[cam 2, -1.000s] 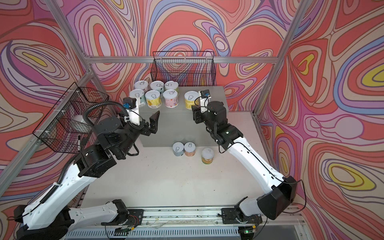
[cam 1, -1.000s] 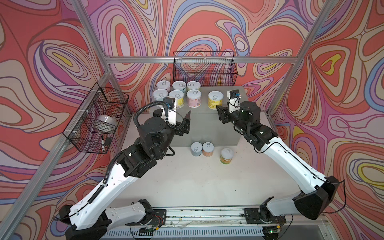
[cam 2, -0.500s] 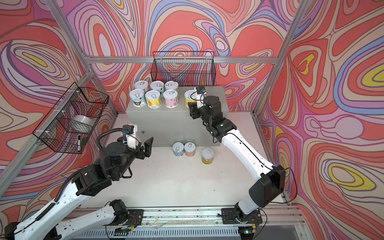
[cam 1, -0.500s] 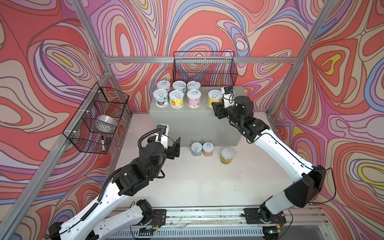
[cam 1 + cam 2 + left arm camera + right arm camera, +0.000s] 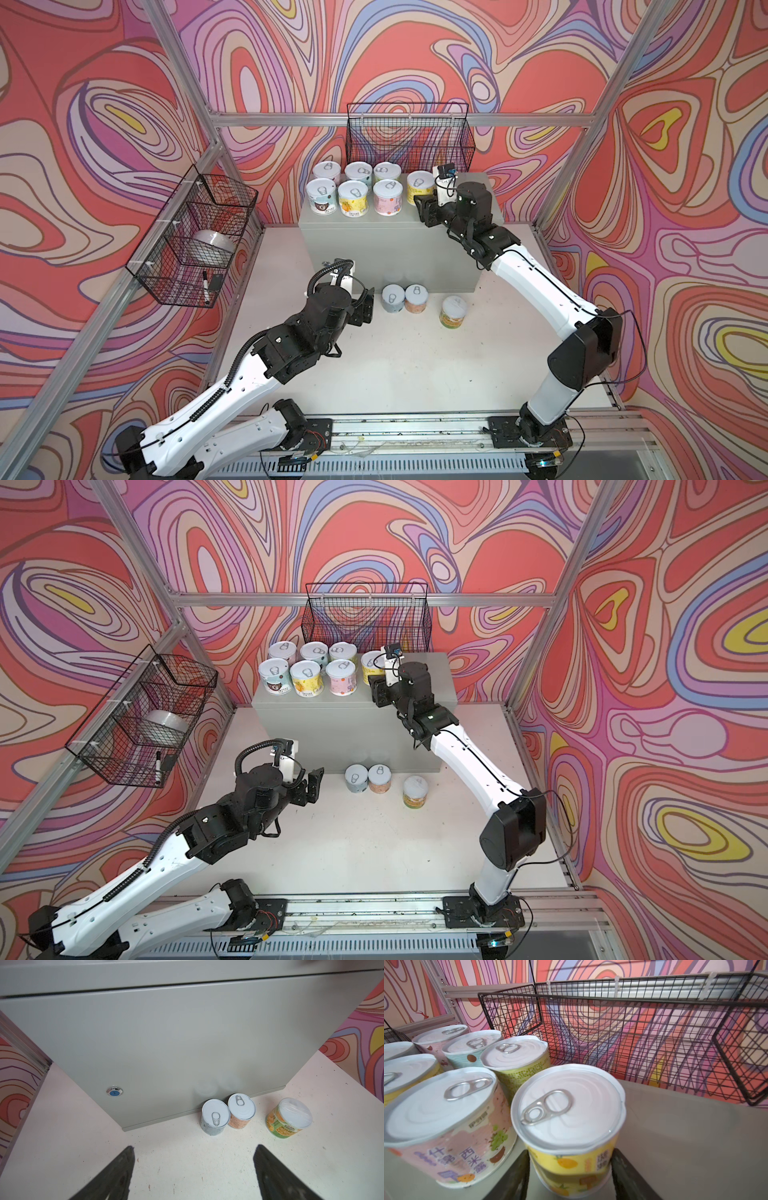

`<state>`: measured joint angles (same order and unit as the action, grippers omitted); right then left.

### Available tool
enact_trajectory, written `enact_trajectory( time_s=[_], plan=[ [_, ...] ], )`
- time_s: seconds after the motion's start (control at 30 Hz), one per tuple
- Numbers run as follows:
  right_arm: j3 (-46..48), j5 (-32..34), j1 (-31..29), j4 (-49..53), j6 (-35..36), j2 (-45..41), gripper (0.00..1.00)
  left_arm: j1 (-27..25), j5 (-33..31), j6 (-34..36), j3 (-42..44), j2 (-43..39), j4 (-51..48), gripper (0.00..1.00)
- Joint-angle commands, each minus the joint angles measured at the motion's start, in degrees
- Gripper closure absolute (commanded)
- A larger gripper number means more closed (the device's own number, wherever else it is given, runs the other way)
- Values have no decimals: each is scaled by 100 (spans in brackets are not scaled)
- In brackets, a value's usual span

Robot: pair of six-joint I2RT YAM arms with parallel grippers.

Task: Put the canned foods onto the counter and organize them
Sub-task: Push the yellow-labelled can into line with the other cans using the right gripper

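Left gripper [image 5: 194,1147] hangs high over the white table [image 5: 62,1136] with its fingers spread wide and nothing between them, pointing at the front of the counter [image 5: 386,249]. Ahead of it and well below, a grey can [image 5: 215,1118] and a peach can [image 5: 241,1110] stand upright, touching each other at the foot of the counter's front panel. In both top views these two lie just to the right of the fingers. A green-and-orange can [image 5: 288,1119] with a plain cap stands farther right, apart from the pair and a little out from the counter. A small round lock [image 5: 114,1091] sits low on the panel.

Up on the counter's flat top, the right gripper [image 5: 570,1152] has one finger against each side of a yellow can [image 5: 566,1105], low on its label, pinching it upright. That can is just beside a pink can [image 5: 446,1126], at the right end of six cans [image 5: 354,195] set in two rows of three. Behind them hangs a black wire basket [image 5: 409,137].
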<state>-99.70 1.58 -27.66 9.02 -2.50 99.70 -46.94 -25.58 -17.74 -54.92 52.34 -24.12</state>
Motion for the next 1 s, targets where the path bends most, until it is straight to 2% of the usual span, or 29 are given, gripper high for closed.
enact_trajectory(
  time_s=[0.0,0.67,0.97],
  plan=[
    [-297,-65,33,-77,-127,294,37,35,182,-242,94,72,188,10],
    [-1086,456,41,174,-239,888,36,36,209,-456,263,109,117,10],
    [-767,185,39,-3,-451,656,36,36,234,-502,331,137,162,10]
  ],
)
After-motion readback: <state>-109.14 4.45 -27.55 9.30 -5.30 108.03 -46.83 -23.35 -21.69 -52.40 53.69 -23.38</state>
